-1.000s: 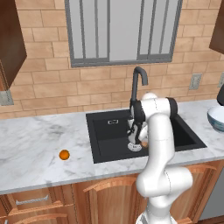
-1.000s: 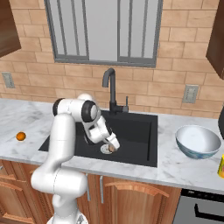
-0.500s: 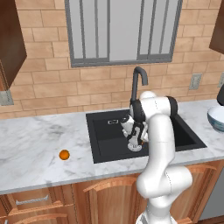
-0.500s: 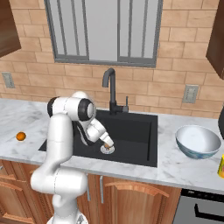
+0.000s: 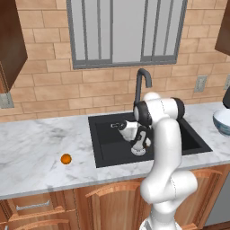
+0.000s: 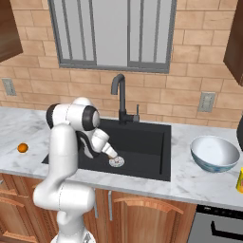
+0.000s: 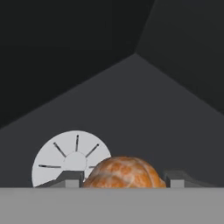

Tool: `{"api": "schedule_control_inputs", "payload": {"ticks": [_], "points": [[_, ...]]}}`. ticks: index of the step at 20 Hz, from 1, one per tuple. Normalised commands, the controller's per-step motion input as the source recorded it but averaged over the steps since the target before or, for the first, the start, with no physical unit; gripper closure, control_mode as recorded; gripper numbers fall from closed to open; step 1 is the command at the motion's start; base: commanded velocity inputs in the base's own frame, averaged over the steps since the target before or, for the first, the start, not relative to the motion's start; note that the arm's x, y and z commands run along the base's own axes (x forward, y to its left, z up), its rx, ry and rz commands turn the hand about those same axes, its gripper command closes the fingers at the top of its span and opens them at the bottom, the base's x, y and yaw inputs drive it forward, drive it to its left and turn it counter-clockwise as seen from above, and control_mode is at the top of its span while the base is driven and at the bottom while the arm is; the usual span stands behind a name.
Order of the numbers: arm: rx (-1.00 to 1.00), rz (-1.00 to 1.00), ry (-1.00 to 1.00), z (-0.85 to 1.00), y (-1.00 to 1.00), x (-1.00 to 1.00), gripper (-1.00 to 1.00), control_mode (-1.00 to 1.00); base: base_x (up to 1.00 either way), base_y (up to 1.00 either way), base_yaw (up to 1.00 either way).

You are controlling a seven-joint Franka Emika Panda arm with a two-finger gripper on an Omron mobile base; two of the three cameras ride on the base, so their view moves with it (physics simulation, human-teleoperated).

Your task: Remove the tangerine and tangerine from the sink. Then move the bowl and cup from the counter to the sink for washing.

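The duller tan-orange tangerine sits between my gripper's two finger tips, with the silver drain just behind it. The gripper hangs low inside the black sink, left of the drain, shut on this tangerine. The bright orange tangerine lies on the marble counter left of the sink. The white bowl stands on the counter to the right of the sink, and the yellow cup shows at the right edge.
The dark curved faucet rises behind the basin, close to my arm's upper link. The sink walls close in around the hand. A brick wall and a window stand behind the counter, and wooden cabinets below it.
The hand has turned a little but stayed low by the drain, with the tangerine still between its fingers. The fruit on the counter, the bowl and the cup have not moved.
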Motion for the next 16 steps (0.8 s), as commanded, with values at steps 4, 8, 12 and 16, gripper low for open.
{"api": "schedule_control_inputs", "payload": {"ticks": [4,8,12,16], "points": [[-0.05,0.00,-0.03,0.33,0.13,0.01,1.00,-1.00,0.00,0.00,0.00],[-0.04,0.00,-0.01,0.31,0.13,0.00,1.00,-1.00,0.00,0.00,0.00],[-0.01,0.00,0.00,0.29,0.15,0.00,1.00,-1.00,0.00,0.00,0.00],[0.00,0.00,0.00,0.31,0.11,0.00,1.00,-1.00,0.00,0.00,0.00]]}}
